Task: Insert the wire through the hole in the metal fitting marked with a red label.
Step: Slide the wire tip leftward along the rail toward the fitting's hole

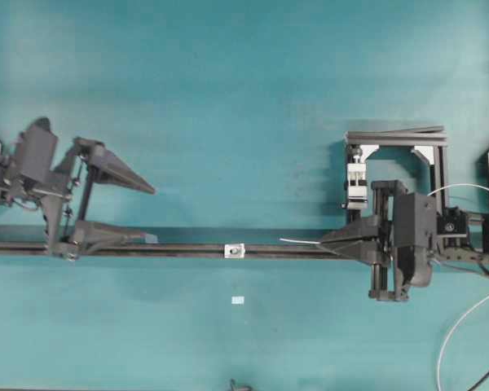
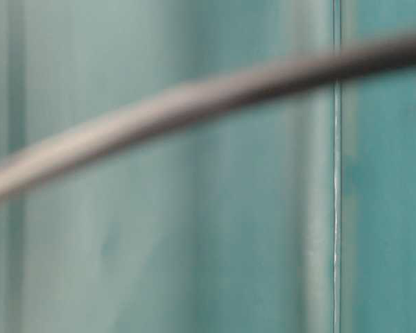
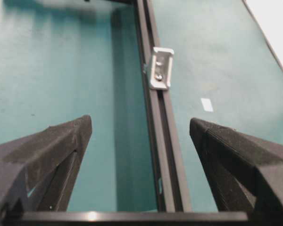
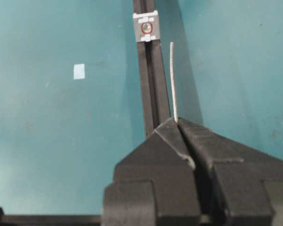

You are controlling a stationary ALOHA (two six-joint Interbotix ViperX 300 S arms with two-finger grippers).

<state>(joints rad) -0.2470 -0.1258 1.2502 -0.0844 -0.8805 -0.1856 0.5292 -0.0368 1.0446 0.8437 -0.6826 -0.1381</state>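
Note:
The metal fitting point(image 1: 234, 251) is a tiny silvery block on the black rail point(image 1: 179, 249); the right wrist view shows it point(image 4: 146, 27) with a red ring round its dark hole point(image 4: 146, 28). My right gripper point(image 1: 324, 239) point(image 4: 177, 123) is shut on the wire point(image 4: 173, 80), whose free end point(image 1: 297, 241) points left toward the fitting and stops short of it, slightly to one side of the rail. At the rail's left end my left gripper point(image 1: 151, 213) point(image 3: 140, 125) stands open, its fingers straddling the rail, with the fitting point(image 3: 161, 68) well ahead of it.
A black frame with a white-and-black clamp block point(image 1: 357, 183) stands behind the right gripper. A small white tag point(image 1: 237, 300) lies on the teal mat in front of the rail. White cable point(image 1: 460, 326) curves at the right edge. The table-level view is filled by a blurred cable point(image 2: 194, 104).

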